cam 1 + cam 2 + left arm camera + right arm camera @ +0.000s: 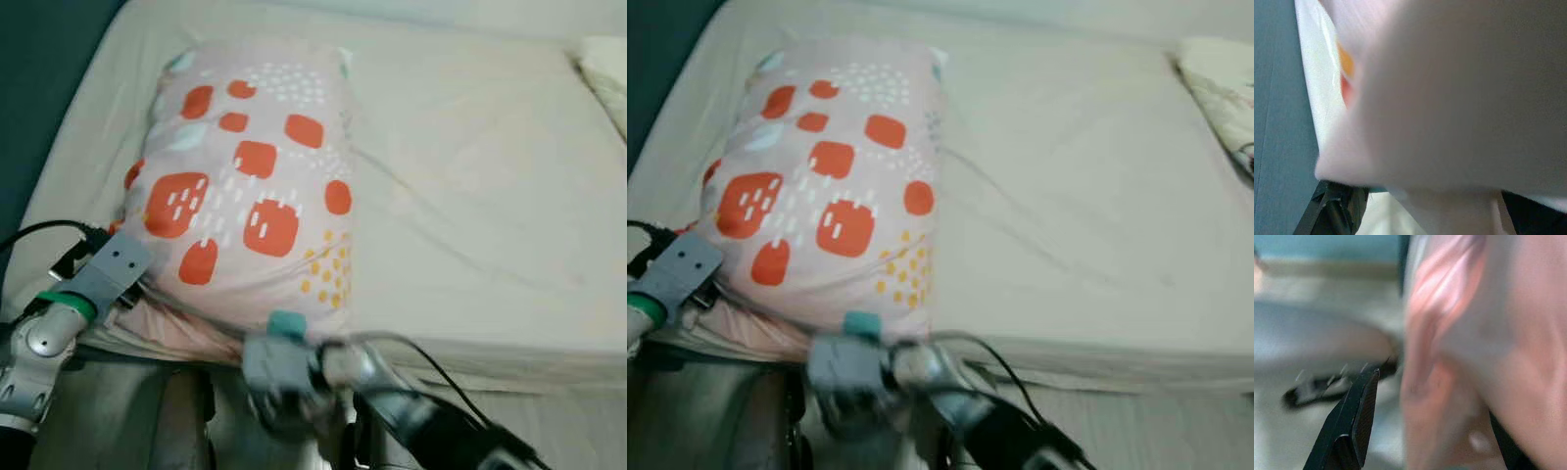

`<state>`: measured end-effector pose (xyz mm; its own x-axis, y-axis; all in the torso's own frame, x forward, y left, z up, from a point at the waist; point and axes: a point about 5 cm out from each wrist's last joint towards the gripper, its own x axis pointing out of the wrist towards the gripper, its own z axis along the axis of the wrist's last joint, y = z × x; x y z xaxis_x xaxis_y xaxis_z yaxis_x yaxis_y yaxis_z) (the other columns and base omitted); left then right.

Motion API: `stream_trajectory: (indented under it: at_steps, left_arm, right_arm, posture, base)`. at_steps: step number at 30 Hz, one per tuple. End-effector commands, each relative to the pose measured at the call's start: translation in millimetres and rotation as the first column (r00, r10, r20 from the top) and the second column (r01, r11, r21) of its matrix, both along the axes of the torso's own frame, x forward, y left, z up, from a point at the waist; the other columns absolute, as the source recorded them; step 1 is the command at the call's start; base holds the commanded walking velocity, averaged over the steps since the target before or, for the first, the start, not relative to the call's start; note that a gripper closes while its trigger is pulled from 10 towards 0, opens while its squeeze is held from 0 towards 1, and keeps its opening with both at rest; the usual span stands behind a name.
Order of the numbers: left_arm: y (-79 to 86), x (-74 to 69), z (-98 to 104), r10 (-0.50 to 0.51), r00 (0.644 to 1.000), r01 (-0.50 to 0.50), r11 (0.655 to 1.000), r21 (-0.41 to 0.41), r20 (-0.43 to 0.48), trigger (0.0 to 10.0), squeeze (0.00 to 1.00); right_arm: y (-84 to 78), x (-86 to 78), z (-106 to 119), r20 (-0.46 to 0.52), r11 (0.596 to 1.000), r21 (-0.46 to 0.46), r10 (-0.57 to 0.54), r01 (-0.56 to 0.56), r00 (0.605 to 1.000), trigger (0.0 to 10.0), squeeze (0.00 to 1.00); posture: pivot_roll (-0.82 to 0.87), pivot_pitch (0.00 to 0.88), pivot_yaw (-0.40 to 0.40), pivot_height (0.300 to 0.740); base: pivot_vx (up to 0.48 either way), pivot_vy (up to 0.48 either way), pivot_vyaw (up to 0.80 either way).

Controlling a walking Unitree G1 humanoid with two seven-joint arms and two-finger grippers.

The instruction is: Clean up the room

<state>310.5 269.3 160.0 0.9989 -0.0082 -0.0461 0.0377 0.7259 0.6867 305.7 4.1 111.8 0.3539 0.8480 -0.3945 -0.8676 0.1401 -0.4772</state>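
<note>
- Right gripper [284,338]: nearest item, at the near edge of the bed, against the pillow's near right corner. It is motion-blurred in the head views. In the right wrist view one black finger [1354,426] stands to one side of a fold of pink fabric and the second shows at the other side; the fingers are wide apart.
- Left gripper [132,294]: at the pillow's near left corner, with its grey wrist housing beside the fabric. The fingers are hidden under the pillow, so I cannot tell whether they are apart or together.
- Pillow [250,186]: pale pink with orange-red blotches, white flecks and small yellow dots. It lies lengthwise on the left part of the bed, its near end overhanging the mattress edge.
- Bed [470,186]: covered by a cream sheet with light creases.
- Second cream bedding item [1225,93]: at the far right; its type cannot be determined.
- Floor [578,421]: pale, near right.
</note>
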Motion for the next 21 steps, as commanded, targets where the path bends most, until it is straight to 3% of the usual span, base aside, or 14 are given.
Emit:
stream_trajectory:
  at_steps: [1, 4, 6, 9, 11, 13, 15, 16, 17, 18, 20, 21]
  left_arm:
    - [-2.4, -3.1, -4, -0.010, 1.000, 0.010, 1.000, -0.019, -0.004, 10.0, 0.00]
    - [6.6, -4.2, 2, 0.065, 0.997, -0.065, 0.998, 0.000, 0.038, 10.0, 0.00]
    - [21.9, -2.9, 14, 0.170, 0.979, -0.177, 0.982, 0.061, 0.113, 10.0, 0.00]
    - [29.9, -2.2, 21, 0.218, 0.964, -0.235, 0.967, 0.101, 0.153, 10.0, 0.00]
    - [42.3, -0.2, 34, 0.285, 0.934, -0.317, 0.939, 0.132, 0.218, 10.0, 0.00]
    - [46.0, 0.4, 39, 0.304, 0.923, -0.342, 0.930, 0.137, 0.237, 10.0, 0.00]
    - [54.0, 6.3, 55, 0.330, 0.895, -0.384, 0.912, 0.144, 0.300, 10.0, 0.00]
    - [54.0, 6.3, 55, 0.330, 0.895, -0.384, 0.912, 0.144, 0.300, 10.0, 0.00]
    - [55.6, 8.5, 60, 0.331, 0.888, -0.392, 0.908, 0.148, 0.320, 10.0, 0.00]
    - [55.6, 8.5, 60, 0.331, 0.888, -0.392, 0.908, 0.148, 0.320, 10.0, 0.00]
    - [52.2, 13.2, 68, 0.290, 0.885, -0.371, 0.912, 0.176, 0.364, 10.0, 0.00]
    - [52.2, 13.2, 68, 0.290, 0.885, -0.371, 0.912, 0.176, 0.364, 10.0, 0.00]
  right_arm:
    - [-7.7, -3.5, -17, -0.035, 0.999, -0.027, -0.024, 0.023, 0.999, 10.0, 0.00]
    - [6.7, 14.1, 2, 0.106, 0.990, 0.052, -0.136, 0.131, 0.985, 10.0, 0.00]
    - [13.7, 23.5, 14, 0.254, 0.982, 0.067, -0.191, 0.179, 0.948, 10.0, 0.00]
    - [14.8, 27.7, 19, 0.327, 0.978, 0.059, -0.206, 0.198, 0.922, 10.0, 0.00]
    - [13.3, 37.2, 28, 0.433, 0.969, 0.062, -0.242, 0.239, 0.869, 10.0, 0.00]
    - [12.5, 40.2, 31, 0.461, 0.966, 0.065, -0.253, 0.252, 0.850, 10.0, 0.00]
    - [3.5, 53.6, 51, 0.568, 0.948, 0.121, -0.309, 0.294, 0.762, 10.0, 0.00]
    - [3.5, 53.6, 51, 0.568, 0.948, 0.121, -0.309, 0.294, 0.762, 10.0, 0.00]
    - [0.3, 58.0, 59, 0.605, 0.941, 0.151, -0.331, 0.304, 0.724, 10.0, 0.00]
    - [0.3, 58.0, 59, 0.605, 0.941, 0.151, -0.331, 0.304, 0.724, 10.0, 0.00]
    - [-8.0, 64.7, 79, 0.700, 0.926, 0.223, -0.369, 0.303, 0.612, 10.0, 0.00]
    - [-8.0, 64.7, 79, 0.700, 0.926, 0.223, -0.369, 0.303, 0.612, 10.0, 0.00]
  posture:
    - [0.09, 0.268, -0.024, 0.579]
    - [0.11, 0.267, -0.039, 0.579]
    - [0.11, 0.267, -0.044, 0.579]
    - [0.12, 0.267, -0.048, 0.579]
    - [0.12, 0.265, -0.053, 0.579]
    - [0.12, 0.265, -0.053, 0.579]
    - [0.12, 0.260, -0.056, 0.579]
    - [0.12, 0.260, -0.056, 0.579]
    - [0.12, 0.260, -0.056, 0.579]
    - [0.12, 0.260, -0.056, 0.579]
    - [0.11, 0.260, -0.047, 0.579]
    - [0.11, 0.260, -0.047, 0.579]
  base:
    - [0.000, 0.000, 0.00]
    - [0.000, 0.000, 0.00]
    - [0.000, 0.000, 0.00]
    - [0.000, 0.000, 0.00]
    - [0.000, 0.000, 0.00]
    - [0.000, 0.000, 0.00]
    - [0.000, 0.000, 0.00]
    - [0.000, 0.000, 0.00]
    - [0.000, 0.000, 0.00]
    - [0.000, 0.000, 0.00]
    - [0.000, 0.000, 0.00]
    - [0.000, 0.000, 0.00]
